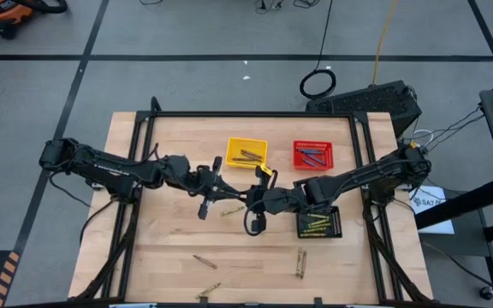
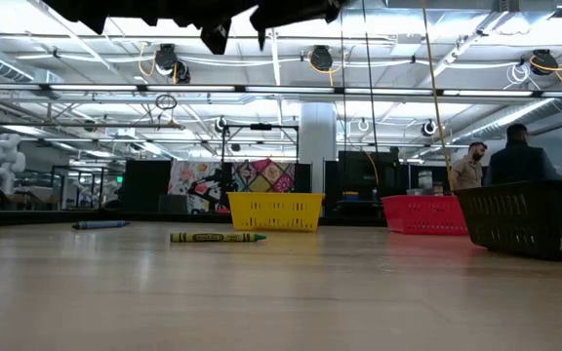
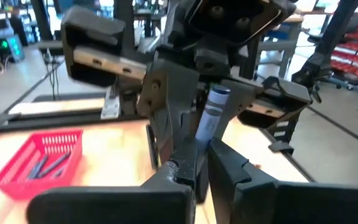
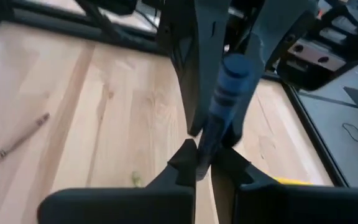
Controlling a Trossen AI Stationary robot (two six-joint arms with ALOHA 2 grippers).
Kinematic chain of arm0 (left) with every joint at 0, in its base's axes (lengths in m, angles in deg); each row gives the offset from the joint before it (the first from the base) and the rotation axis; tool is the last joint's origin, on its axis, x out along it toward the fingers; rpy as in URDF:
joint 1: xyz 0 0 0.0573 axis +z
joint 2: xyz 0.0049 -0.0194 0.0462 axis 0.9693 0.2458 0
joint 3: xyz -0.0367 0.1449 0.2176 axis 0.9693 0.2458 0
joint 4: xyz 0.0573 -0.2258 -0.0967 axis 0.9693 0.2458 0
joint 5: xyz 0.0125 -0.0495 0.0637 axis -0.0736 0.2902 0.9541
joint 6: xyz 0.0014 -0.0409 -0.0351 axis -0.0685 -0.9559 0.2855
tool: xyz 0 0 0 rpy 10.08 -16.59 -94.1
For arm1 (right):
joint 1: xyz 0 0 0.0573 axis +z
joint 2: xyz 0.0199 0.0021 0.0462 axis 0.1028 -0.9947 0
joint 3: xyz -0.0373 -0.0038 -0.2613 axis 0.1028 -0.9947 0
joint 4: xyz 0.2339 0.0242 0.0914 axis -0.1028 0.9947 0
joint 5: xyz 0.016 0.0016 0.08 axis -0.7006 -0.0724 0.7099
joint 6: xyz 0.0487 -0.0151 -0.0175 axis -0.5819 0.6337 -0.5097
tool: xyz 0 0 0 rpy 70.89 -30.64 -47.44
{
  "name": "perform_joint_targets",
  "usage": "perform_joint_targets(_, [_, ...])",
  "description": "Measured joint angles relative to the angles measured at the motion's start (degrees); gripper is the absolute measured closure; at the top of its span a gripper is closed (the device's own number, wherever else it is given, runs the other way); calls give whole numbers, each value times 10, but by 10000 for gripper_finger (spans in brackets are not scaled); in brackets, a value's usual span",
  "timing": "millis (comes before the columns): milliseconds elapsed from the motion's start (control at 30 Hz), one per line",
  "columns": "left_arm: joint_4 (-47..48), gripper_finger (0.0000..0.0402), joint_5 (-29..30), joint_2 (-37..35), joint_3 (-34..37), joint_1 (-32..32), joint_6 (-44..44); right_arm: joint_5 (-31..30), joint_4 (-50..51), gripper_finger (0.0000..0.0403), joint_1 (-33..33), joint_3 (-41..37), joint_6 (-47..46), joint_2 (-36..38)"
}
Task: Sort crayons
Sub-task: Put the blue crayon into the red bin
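The table (image 1: 169,257) carries three mesh baskets toward its far and right side: a yellow basket (image 1: 246,153) at the far middle, a red basket (image 1: 313,155) to its right, and a black basket (image 1: 319,224) nearer, at the right. Each basket already holds crayons of one colour group, which suggests one basket per colour. The two arms meet above the middle of the table, in front of the yellow basket, and this placement looks like a hand-over between them. The right gripper (image 4: 202,163) is closed on the lower end of a blue crayon (image 4: 222,99), which stands roughly upright between the two grippers. The left gripper (image 3: 197,155) sits close against the same crayon; whether its jaws grip the crayon or have let go cannot be told. The blue crayon is a short, thin stick with a paper wrapper bearing darker bands. Loose crayons remain on the table: an olive crayon (image 2: 218,237) near the middle, a small blue one (image 2: 100,224) farther left in the low view, and several brown and olive ones (image 1: 299,263) along the near edge. Judging by these, sorting is only partly done.
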Motion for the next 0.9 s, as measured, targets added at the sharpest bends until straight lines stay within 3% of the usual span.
perform_joint_targets(267, [40, 347, 75, 0, 0, 1, -2, 1, 82, 400, -13, 0, -10, 0])
perform_joint_targets(500, [73, 341, 84, 0, 0, 1, -5, 0, 212, 400, -38, 0, -20, 6])
perform_joint_targets(900, [189, 341, 84, 0, 0, -2, -86, 1, 497, 401, -119, 0, -51, 27])
